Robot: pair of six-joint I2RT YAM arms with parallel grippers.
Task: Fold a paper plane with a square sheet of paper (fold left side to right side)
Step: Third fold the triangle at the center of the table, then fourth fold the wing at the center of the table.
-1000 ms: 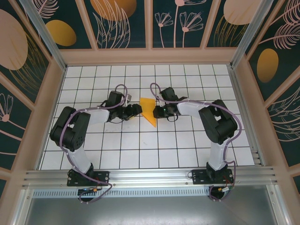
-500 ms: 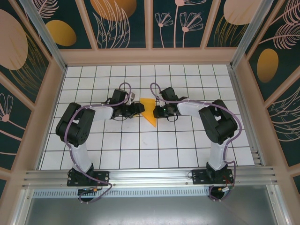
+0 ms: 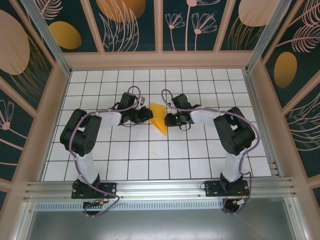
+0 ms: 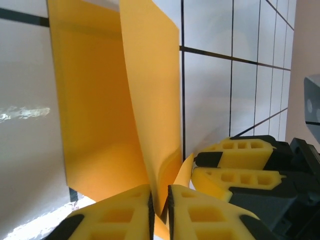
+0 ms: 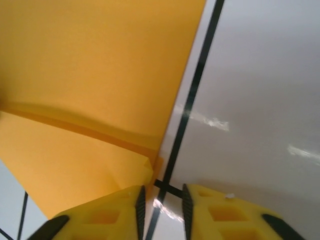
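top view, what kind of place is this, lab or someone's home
Probably a robot test cell, not a home: left arm and right arm bolted to a metal rail, a white gridded tabletop, and patterned wall panels boxing it in.

Bright, even light from above fills the overhead view. The white gridded table [image 3: 150, 165] looks sharp, with only faint, soft shadows under the arms, and the frame posts lean outward toward the corners. From the left wrist, a pale glare streak crosses the table and the sheet of paper [image 4: 100, 100] glows saturated orange-yellow. From the right wrist, small white glints dot the table, and a darker shadow band follows the paper's fold.
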